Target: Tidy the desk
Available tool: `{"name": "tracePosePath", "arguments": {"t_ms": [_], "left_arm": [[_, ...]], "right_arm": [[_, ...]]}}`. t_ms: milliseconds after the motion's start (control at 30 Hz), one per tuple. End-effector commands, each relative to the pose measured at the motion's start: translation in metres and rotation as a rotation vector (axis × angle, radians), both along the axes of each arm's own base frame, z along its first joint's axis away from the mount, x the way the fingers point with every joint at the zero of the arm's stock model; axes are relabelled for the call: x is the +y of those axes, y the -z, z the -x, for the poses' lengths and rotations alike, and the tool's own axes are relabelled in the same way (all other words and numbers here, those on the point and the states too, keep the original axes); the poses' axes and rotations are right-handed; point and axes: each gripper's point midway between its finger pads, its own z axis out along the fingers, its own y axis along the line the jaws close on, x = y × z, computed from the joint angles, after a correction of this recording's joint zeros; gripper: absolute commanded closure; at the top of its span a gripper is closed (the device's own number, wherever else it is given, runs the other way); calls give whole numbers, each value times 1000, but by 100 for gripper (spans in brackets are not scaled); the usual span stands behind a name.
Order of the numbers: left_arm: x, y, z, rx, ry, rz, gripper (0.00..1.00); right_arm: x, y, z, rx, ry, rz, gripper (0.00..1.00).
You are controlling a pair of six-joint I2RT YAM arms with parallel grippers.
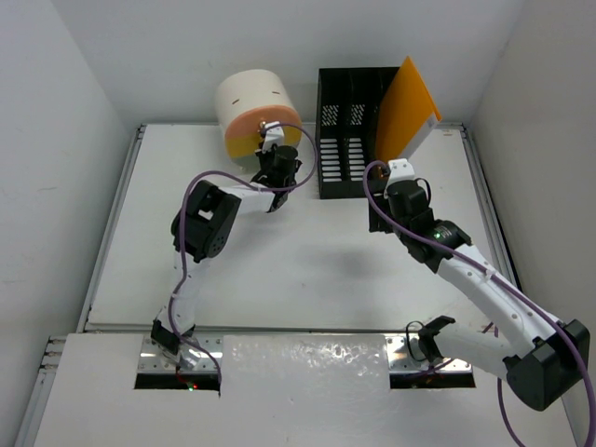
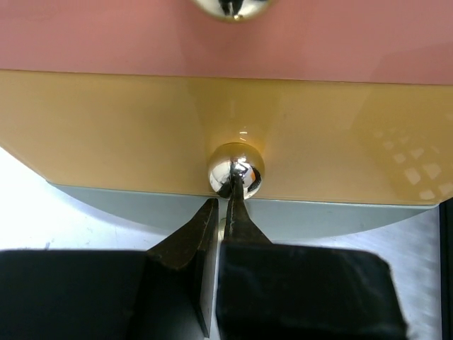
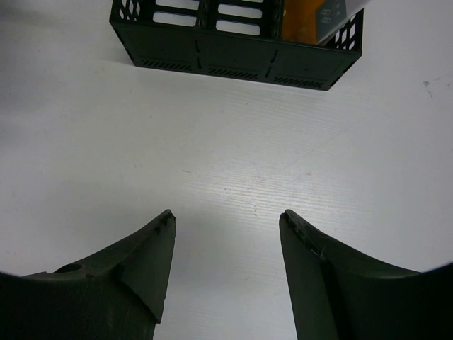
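The large flat white rectangular bench [image 3: 233, 149], judged rigid, smooth and not liftable, lies beneath the released right tool [image 3: 226, 219], while the clenched left tool [image 2: 224, 204] tips meet a small polished gold ball knob [image 2: 236, 168] directly ahead, probably slippery, best gripped behind the ball.

We count six kinds of thing.
One desk [image 1: 279, 270]; one round drawer box [image 1: 256, 107]; three brass knobs [image 2: 236, 166] [image 2: 230, 6]; one black rack [image 1: 346, 140]; one orange folder [image 1: 407, 107]; two arms [image 1: 200, 228] [image 1: 484, 279].

The desk [image 1: 279, 270] is flat, white, metal-railed, foil-edged.
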Motion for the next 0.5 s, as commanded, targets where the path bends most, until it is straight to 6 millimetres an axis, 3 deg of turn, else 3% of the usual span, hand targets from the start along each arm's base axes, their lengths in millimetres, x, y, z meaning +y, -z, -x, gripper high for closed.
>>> {"name": "tracePosePath", "arguments": {"t_ms": [0,267,367,467], "left_arm": [[14,-27,-19,-106,-49,53,100],[10,-37,-21,-85,-8,51,100],[-11,-51,-8,-24,90,66,100],[-32,-73,28,56,224,133,100]], "right_arm": [[-2,-27,-8,-70,10,-1,40],[1,-27,-12,-66,-7,6,40],[5,-30,-13,-69,-13,-10,40],[4,-33,-13,-80,-5,-24,40]]}}
